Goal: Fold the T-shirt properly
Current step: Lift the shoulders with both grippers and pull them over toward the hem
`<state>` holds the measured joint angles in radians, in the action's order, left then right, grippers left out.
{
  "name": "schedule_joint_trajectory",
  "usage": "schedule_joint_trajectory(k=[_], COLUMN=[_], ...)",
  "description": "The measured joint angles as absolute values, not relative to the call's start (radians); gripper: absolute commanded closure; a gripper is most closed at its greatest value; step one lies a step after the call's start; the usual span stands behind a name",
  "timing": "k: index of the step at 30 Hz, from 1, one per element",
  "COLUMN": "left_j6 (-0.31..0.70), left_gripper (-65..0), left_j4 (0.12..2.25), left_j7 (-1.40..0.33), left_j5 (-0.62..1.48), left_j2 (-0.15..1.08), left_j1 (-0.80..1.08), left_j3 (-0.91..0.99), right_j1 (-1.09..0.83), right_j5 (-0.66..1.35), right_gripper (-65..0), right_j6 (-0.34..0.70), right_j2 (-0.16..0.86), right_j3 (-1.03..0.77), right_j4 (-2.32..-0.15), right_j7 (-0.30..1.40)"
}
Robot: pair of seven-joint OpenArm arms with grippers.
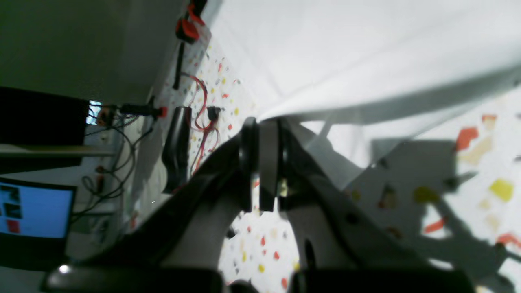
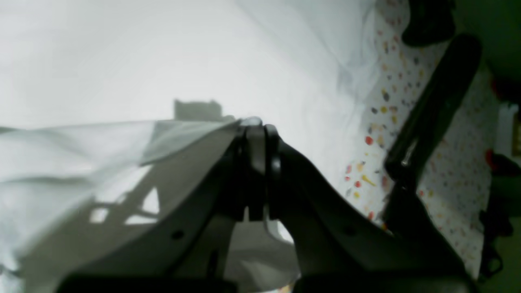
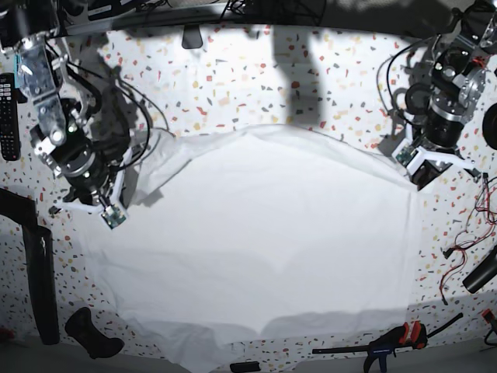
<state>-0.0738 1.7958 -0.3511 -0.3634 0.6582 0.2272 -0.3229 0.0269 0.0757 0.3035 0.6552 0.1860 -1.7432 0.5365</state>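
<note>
The white T-shirt [image 3: 264,233] lies spread over most of the speckled table [image 3: 256,78], wrinkled along its edges. On the right side of the base view, my left gripper [image 3: 414,177] is shut on the shirt's edge. The left wrist view shows its jaws pressed together on a raised fold of the shirt [image 1: 346,53] at the left gripper's [image 1: 263,121] tips. My right gripper [image 3: 133,180], on the left side of the base view, is shut on the opposite edge. In the right wrist view the right gripper [image 2: 254,122] pinches a lifted flap of the shirt [image 2: 163,61].
A black remote [image 3: 6,105] lies at the far left edge. A long black bar [image 3: 39,287] and a black handle-like object [image 3: 92,332] sit front left. A red-handled clamp [image 3: 396,342], red cables [image 3: 466,241] and a black cylinder [image 3: 481,276] are front right.
</note>
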Motion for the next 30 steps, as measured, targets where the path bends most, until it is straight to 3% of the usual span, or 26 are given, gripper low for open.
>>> schedule_joint_trajectory(k=[8,21,30], left_j6=[-0.067,0.001,0.001], left_gripper=[0.0,0.0,0.0], left_j4=[1.612,1.301,1.245], left_j7=[-0.337,-0.268,-0.262], left_j5=[-0.342,-0.279,-0.197], left_j2=[0.588,0.530,0.532], left_j1=[0.094,-0.148,-0.196], left_j3=[-0.323,-0.323,-0.323], right_j1=[0.191,0.500,0.615], right_j5=[0.128,0.109,0.054], right_gripper=[0.0,0.0,0.0], right_j6=[0.345,0.430,0.435], right_j2=[0.606,0.435,0.358], right_j3=[0.186,0.184,0.184], right_j4=[-1.600,-1.278,-1.089], right_j7=[0.530,0.527,0.516])
